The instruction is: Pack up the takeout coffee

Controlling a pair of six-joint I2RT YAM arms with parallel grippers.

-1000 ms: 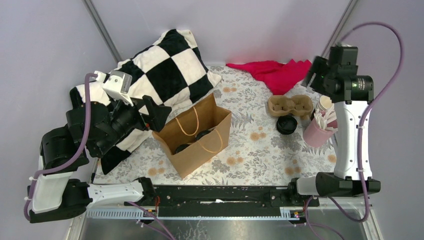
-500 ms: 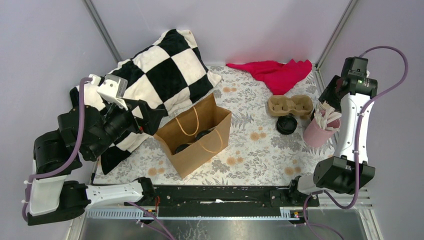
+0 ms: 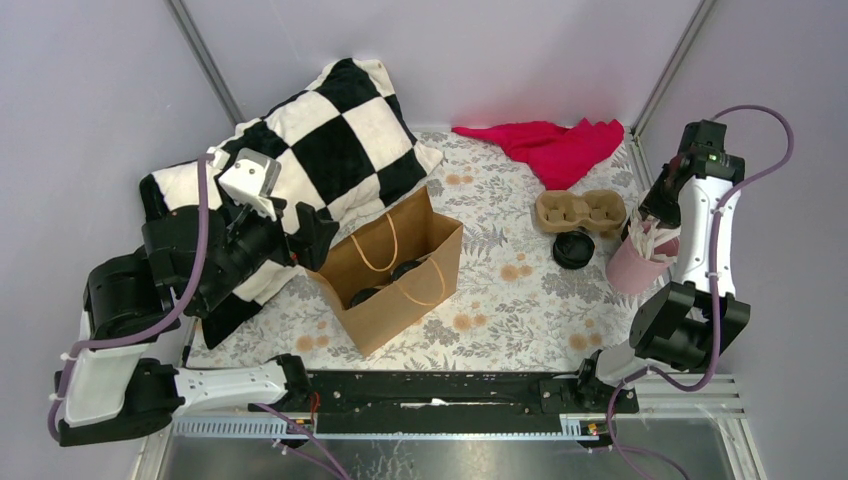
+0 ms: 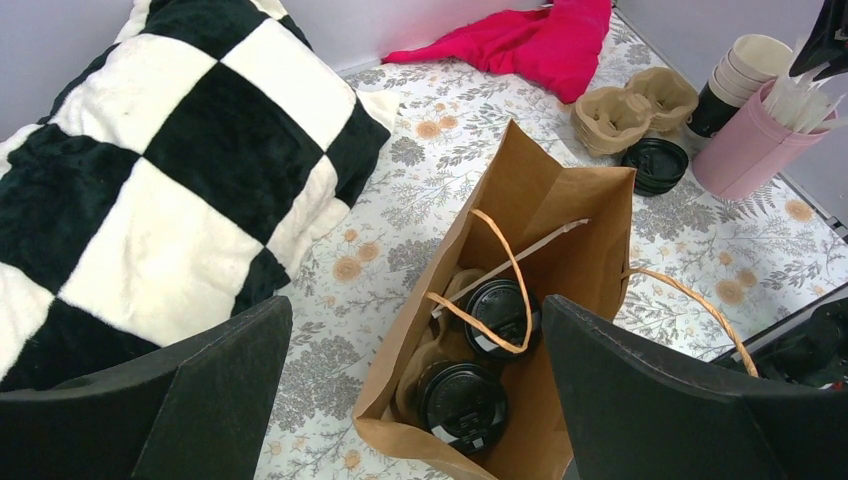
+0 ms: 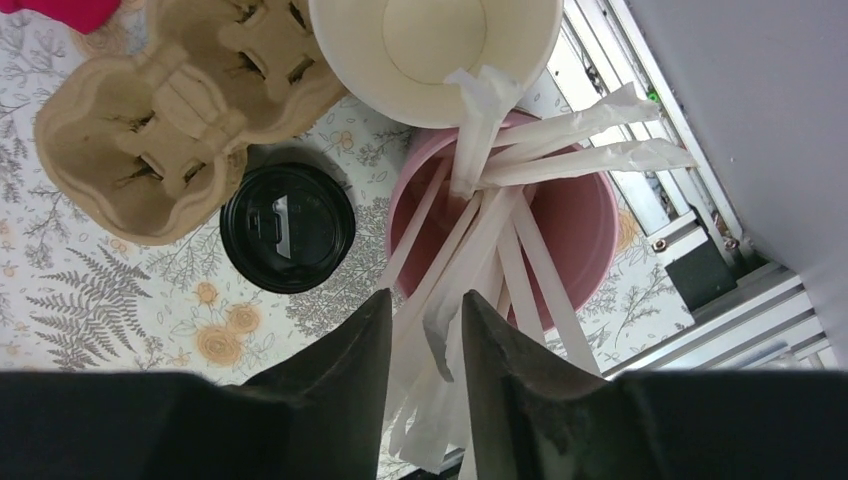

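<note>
Two black lidded coffee cups (image 4: 462, 395) stand upright, side by side, at the bottom of the brown paper bag (image 4: 590, 250), lids facing its open mouth. The left gripper (image 4: 415, 320) hangs above that mouth with its jaws wide apart and nothing between them. The cups lie straight below and a little ahead of it, so the left arm is much the nearer. The right gripper (image 5: 425, 335) is well apart from the bag, at the table's right edge, over the pink cup (image 5: 590, 230) of paper-wrapped stirrers (image 5: 520, 255). Its jaws stand close together with wrappers running lengthwise between them; whether they pinch one I cannot tell. From there the bag lies leftward, beyond the loose black lid (image 5: 287, 228) and the cardboard cup carrier (image 5: 170, 120).
</note>
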